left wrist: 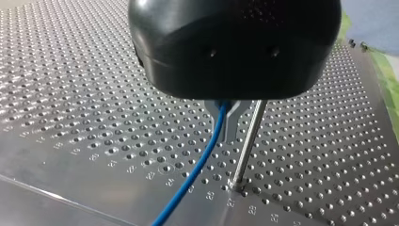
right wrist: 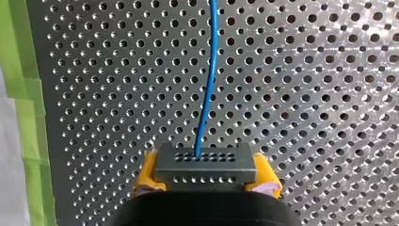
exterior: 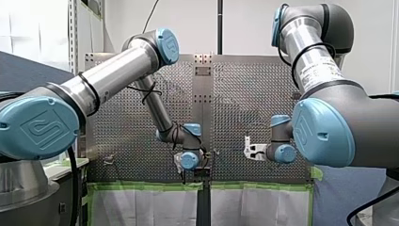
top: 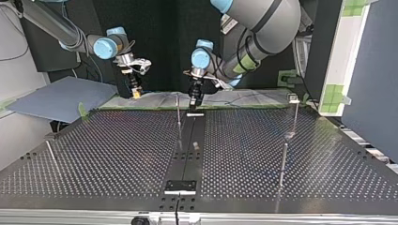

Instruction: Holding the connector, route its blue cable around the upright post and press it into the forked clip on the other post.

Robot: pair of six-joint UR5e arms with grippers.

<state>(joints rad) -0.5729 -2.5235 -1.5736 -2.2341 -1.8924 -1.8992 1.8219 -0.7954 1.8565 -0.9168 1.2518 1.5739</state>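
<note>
Presently: routing at the post.
Left wrist view: blue cable (left wrist: 197,169) runs just beside the upright post (left wrist: 247,146); left jaws' grip I cannot tell. Right wrist view: right jaws clamp the connector (right wrist: 205,165). Next, I judge: wrap the cable round, kept taut.

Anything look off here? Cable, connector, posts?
Nothing stands out. The connector sits square between my right gripper's yellow pads, and the blue cable leaves it without kinks. My left gripper holds the cable beside the upright post, which looks straight.
</note>
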